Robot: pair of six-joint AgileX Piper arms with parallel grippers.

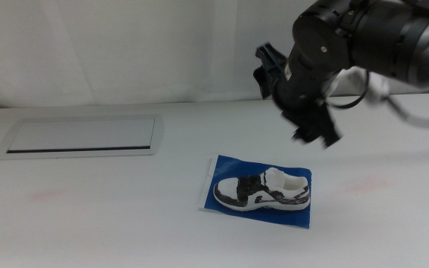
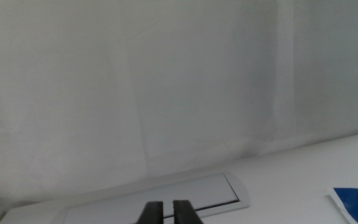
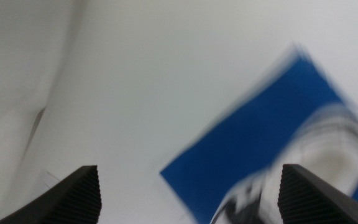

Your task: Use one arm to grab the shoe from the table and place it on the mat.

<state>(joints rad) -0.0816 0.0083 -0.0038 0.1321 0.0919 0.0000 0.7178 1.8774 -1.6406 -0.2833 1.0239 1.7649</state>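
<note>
The black-and-white shoe lies on its sole on the blue mat, toe pointing left. My right gripper hangs in the air above and to the right of the shoe, apart from it, jaws spread wide with nothing between them. In the right wrist view the mat and the blurred shoe show between the two dark jaws. My left gripper waits high above the table's left front, jaws nearly together, with a corner of the mat in its view.
A long pale grey framed panel lies on the white table at the back left, also seen as the panel in the left wrist view. A faint pink smudge marks the left front.
</note>
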